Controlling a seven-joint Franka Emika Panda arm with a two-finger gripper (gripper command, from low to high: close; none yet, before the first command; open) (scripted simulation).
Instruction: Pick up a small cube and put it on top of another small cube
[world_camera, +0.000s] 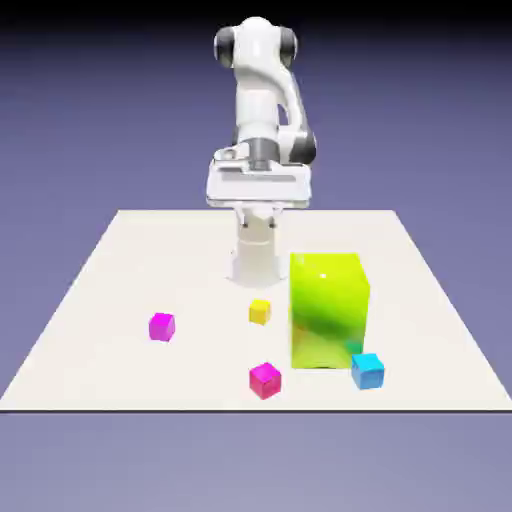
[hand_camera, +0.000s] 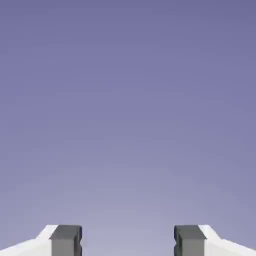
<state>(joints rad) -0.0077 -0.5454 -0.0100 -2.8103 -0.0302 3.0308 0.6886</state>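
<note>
On the table (world_camera: 120, 260) I see the violet cube (world_camera: 162, 326) well apart from my gripper (hand_camera: 128, 242), whose jaws stand apart, holding nothing.

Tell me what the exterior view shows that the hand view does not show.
Only the exterior view shows the white table, the white arm, the violet-tinged magenta small cube, the redder magenta cube, the yellow cube, the blue cube and the large lime-green block. Only the hand view clearly shows the gripper's jaws apart, empty. Both share the blue-violet backdrop.
</note>
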